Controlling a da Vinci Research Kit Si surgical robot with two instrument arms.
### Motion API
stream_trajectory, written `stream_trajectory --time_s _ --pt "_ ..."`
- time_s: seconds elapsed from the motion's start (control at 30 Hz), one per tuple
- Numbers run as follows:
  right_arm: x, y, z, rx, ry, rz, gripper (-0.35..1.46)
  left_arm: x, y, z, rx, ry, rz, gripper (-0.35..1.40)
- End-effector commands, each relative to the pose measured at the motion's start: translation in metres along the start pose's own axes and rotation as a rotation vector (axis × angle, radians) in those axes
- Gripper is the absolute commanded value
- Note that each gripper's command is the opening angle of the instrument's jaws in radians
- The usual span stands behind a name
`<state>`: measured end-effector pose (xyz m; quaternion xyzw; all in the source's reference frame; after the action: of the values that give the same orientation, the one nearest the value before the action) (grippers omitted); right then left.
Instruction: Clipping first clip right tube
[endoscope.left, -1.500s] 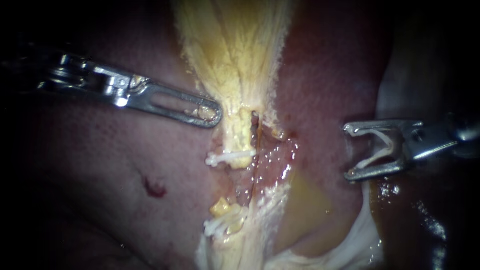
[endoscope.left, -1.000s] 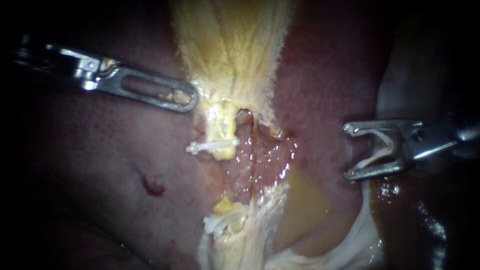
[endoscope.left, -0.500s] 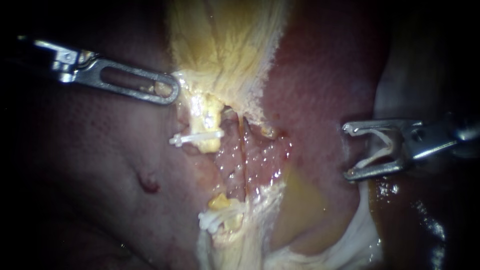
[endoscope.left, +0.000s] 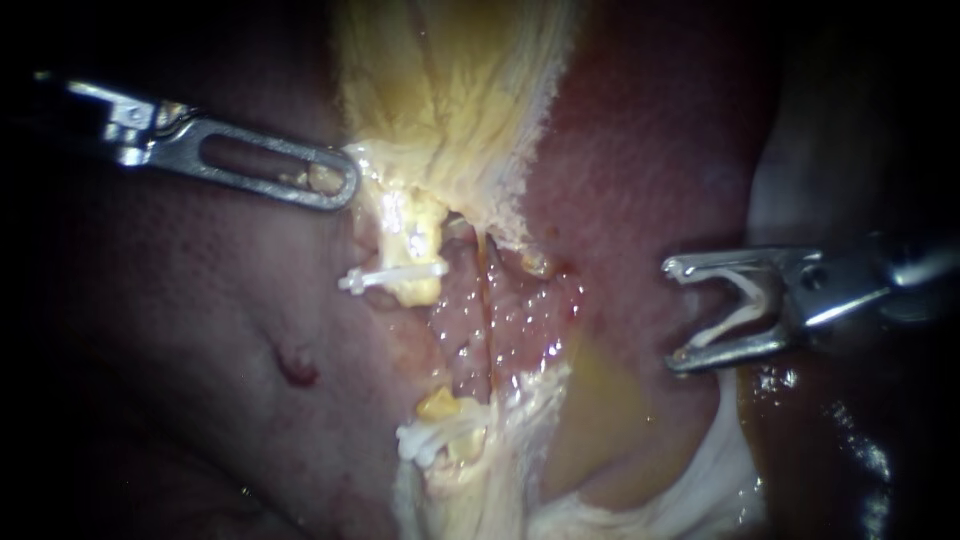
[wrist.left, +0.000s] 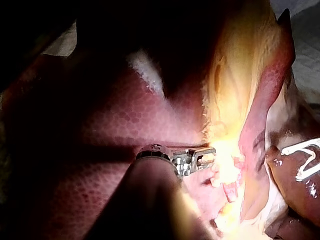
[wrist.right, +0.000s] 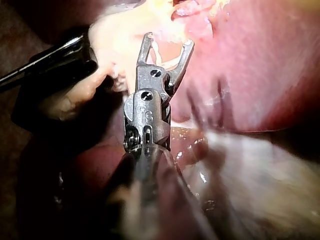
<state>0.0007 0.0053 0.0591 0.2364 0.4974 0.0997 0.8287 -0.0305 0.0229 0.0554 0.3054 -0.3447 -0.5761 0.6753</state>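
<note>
Endoscope view, right instrument (endoscope.left: 672, 313): clip (endoscope.left: 752, 297) held in wide jaws.
Left instrument (endoscope.left: 340, 186): gallbladder (endoscope.left: 450, 120) gripped.
Right tube (endoscope.left: 484, 300): unclipped, not yet reached.

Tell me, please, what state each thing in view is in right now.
Left instrument, jaws shut on yellow tissue.
Right instrument, jaws apart, holding loaded clip, not yet around a tube.
Upper clip, closed across a yellow stump.
Lower clips, closed.
Right tube, whole, bare of clips.
</note>
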Motion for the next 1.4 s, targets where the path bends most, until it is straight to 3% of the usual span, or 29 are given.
stream_trajectory --time_s 0.03,0.2,0.57,0.9,1.4 --pt "-0.0001 0.0000 0.0005 0.003 0.003 0.002 0.50 0.0000 0.0000 0.0000 -0.002 0.000 0.000 -0.35" --pt "-0.0008 -0.0001 0.0029 0.022 0.015 0.028 0.49 0.0000 0.0000 0.0000 -0.002 0.000 0.000 -0.35" --pt "-0.0034 0.0004 0.0095 0.067 0.091 0.104 0.49 0.0001 -0.0002 0.0000 -0.002 -0.001 0.000 -0.35" --pt "-0.0055 0.0011 0.0129 0.112 0.107 0.170 0.49 0.0001 -0.0002 0.0000 -0.002 -0.001 -0.001 -0.35" --pt "-0.0059 0.0020 0.0158 0.181 0.141 0.205 0.46 0.0001 -0.0002 -0.0001 -0.002 -0.001 0.005 -0.35"
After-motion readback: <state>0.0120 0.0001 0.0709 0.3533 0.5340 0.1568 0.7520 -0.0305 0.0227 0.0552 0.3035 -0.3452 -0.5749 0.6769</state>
